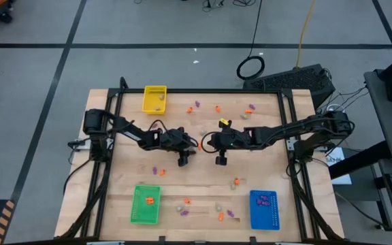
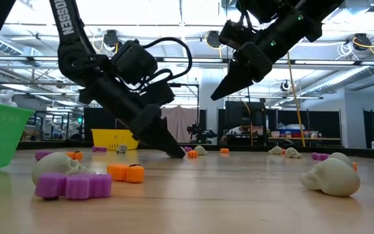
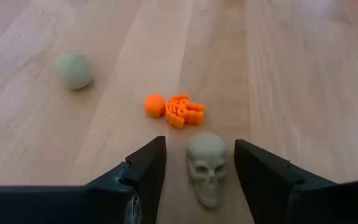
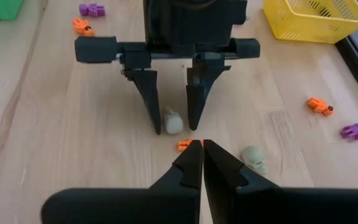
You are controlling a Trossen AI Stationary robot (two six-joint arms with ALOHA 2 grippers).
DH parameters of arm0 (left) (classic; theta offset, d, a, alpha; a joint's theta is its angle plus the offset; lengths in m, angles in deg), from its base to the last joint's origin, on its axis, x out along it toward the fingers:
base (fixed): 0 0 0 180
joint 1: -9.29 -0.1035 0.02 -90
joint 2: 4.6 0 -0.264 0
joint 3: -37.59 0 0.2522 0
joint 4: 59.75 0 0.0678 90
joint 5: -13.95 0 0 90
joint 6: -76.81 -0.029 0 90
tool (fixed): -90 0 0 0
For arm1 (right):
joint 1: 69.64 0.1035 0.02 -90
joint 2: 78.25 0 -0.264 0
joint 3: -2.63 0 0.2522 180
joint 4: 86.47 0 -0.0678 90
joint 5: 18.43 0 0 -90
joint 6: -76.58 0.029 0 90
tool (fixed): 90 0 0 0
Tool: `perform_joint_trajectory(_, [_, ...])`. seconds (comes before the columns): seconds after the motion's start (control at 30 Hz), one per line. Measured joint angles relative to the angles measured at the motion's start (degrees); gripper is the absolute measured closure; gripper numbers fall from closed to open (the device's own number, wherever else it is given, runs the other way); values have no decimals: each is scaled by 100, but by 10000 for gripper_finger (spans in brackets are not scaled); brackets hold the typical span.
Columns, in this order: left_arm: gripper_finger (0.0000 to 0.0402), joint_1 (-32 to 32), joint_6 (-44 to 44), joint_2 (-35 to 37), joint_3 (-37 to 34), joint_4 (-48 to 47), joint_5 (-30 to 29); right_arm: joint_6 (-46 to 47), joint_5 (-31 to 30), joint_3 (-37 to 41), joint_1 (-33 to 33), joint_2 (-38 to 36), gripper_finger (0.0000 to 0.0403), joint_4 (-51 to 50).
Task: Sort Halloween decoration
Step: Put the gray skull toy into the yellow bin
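A beige-grey skull lies on the wooden table near its middle. My left gripper is open, slanting down, with one finger on either side of the skull and a gap to each. An orange skeleton trinket lies just beyond the fingertips, and a second beige skull farther off. My right gripper is shut and hangs above the table, facing the left gripper with nothing in it. More orange, purple and beige trinkets lie scattered over the table.
A yellow tray stands at the far left, a green tray at the near left and a blue tray at the near right. Another beige skull lies close under my right gripper. Black frame rails edge the table.
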Motion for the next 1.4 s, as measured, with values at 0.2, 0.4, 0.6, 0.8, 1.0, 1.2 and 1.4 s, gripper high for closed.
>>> perform_joint_trajectory(0.2, [215, 0, 10, -191, 2, 296, 12, 0, -4, 0, 0, 0, 403, 40])
perform_joint_trajectory(0.4, [295, -4, 9, -207, 4, 292, -77, 0, -9, 0, 0, 0, 403, 41])
perform_joint_trajectory(0.6, [346, 2, 15, -161, 4, 241, -135, 20, -11, 0, 0, 0, 403, 42])
perform_joint_trajectory(0.8, [346, -78, -22, 400, -22, -138, -233, 22, -13, -1, 0, 0, 403, 42])
perform_joint_trajectory(1.0, [346, -491, -167, 1577, -17, -1343, -401, 24, -15, -2, 4, 0, 403, 42])
perform_joint_trajectory(1.2, [346, -1252, -173, 2914, -13, -2954, -900, 24, -15, -2, 7, 0, 403, 37])
perform_joint_trajectory(1.4, [346, -2565, -122, 3424, -11, -3922, -1218, 20, -15, -2, 7, 0, 403, 37])
